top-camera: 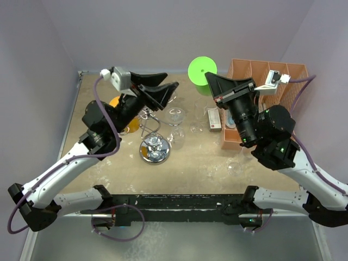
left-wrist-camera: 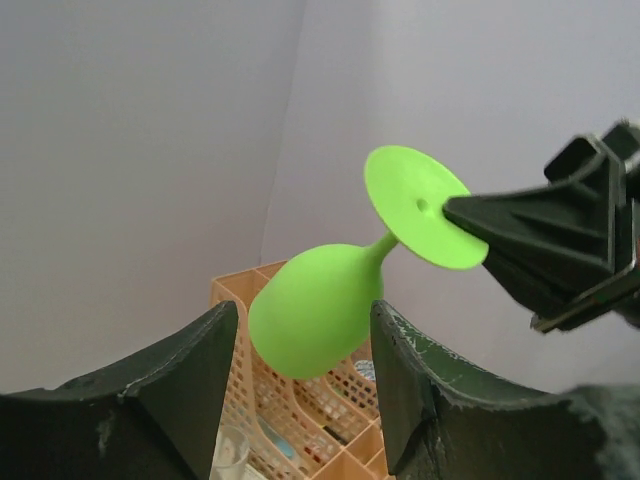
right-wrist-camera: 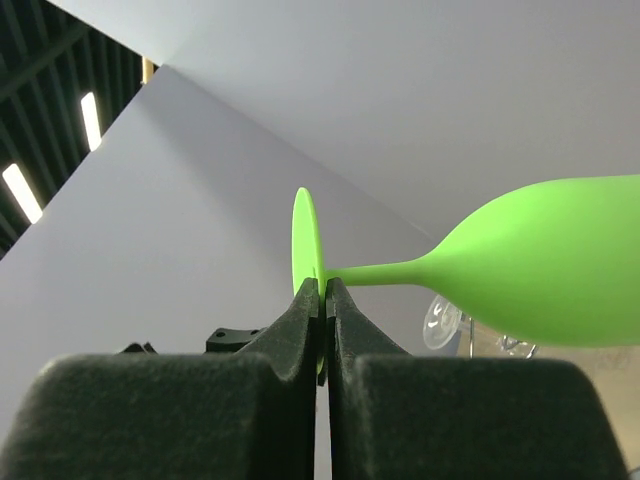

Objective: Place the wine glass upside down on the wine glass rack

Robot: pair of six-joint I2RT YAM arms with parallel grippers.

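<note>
The bright green wine glass (top-camera: 202, 69) hangs in the air at the back of the table, tilted, its round foot facing up toward the top camera. My right gripper (right-wrist-camera: 322, 285) is shut on the rim of that foot (right-wrist-camera: 305, 235), and the bowl (right-wrist-camera: 540, 265) reaches away to the right. My left gripper (left-wrist-camera: 305, 320) is open, with the bowl (left-wrist-camera: 315, 310) showing between its fingers; the left finger stands clear of it. The wine glass rack (top-camera: 155, 148), chrome with a mirrored disc base, stands below the left gripper (top-camera: 167, 82) and carries clear glasses (top-camera: 175, 117).
An orange mesh organiser (top-camera: 266, 76) fills the back right corner behind the right arm. A small box (top-camera: 215, 118) lies beside it. An orange object (top-camera: 117, 103) sits behind the left arm, and a clear glass (top-camera: 236, 166) rests near the right arm.
</note>
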